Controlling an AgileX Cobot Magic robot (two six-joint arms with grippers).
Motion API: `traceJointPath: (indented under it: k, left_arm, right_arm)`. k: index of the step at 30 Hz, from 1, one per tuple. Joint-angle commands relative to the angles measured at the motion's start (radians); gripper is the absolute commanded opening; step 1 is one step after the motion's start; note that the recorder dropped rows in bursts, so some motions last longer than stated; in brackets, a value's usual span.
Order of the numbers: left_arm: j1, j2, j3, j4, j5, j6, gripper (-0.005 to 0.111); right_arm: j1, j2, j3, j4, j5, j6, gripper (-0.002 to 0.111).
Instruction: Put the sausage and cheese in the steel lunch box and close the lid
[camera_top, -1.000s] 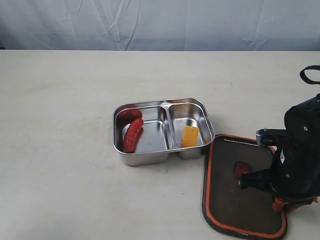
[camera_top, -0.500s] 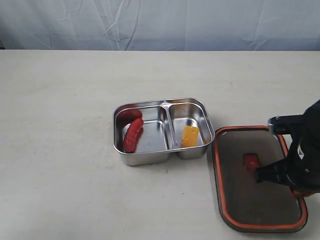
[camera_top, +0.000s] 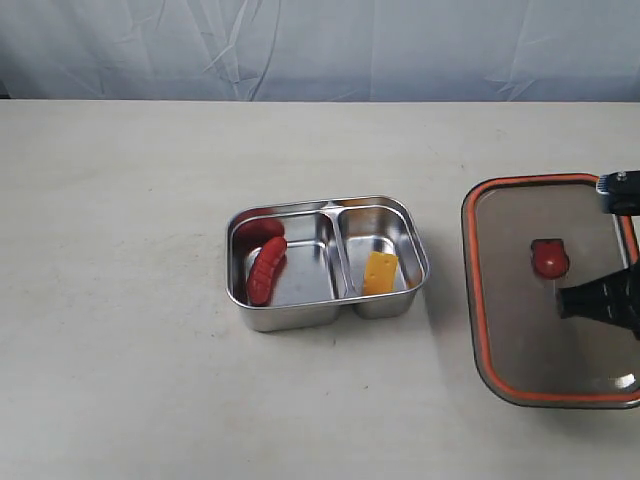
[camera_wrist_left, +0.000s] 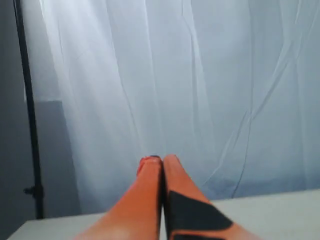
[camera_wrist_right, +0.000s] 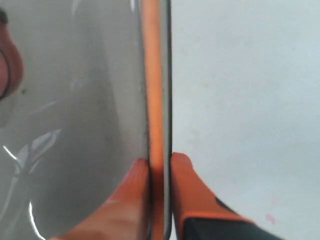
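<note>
The steel lunch box (camera_top: 330, 204) stands open in the middle of the table. A red sausage (camera_top: 266, 268) lies in its left compartment and a yellow cheese (camera_top: 379, 272) wedge leans in its right one. To the right of the box the dark lid (camera_top: 515, 310) hangs above the table, orange rim and red valve (camera_top: 549, 258) showing. My right gripper (camera_wrist_right: 160, 162) is shut on the lid's rim (camera_wrist_right: 153, 75), one finger on each face; in the exterior view it (camera_top: 572, 298) shows dark in front of the lid. My left gripper (camera_wrist_left: 162, 161) is shut, holds nothing and points at the curtain.
The pale table (camera_top: 120, 250) stretches bare to the left and in front of the box. A light curtain (camera_top: 320, 45) closes off the far edge. The right arm's body (camera_top: 622, 190) shows only at the right edge of the exterior view.
The lid has left the table in front of the box's right side, gone up and to the right, and turned. The right arm has drawn back toward the right edge. The box and food are unmoved.
</note>
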Motion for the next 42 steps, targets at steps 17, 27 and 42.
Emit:
traceJointPath:
  k: [17, 27, 42]
  left_arm:
    - [0.000, 0.192, -0.153, 0.924, -0.346, -1.762, 0.000]
    - [0.000, 0.703, -0.378, 1.189, -0.690, -1.739, 0.042]
    - [0.000, 1.107, -0.509, 1.136, -0.998, -1.500, 0.059]
  right_arm:
    - [-0.002, -0.145, -0.111, -0.016, -0.173, -0.147, -0.001]
    - [0.003, -0.145, -0.149, 0.258, -0.267, -0.466, -0.001]
    - [0.004, -0.145, -0.149, 0.891, -0.346, -0.991, -0.001]
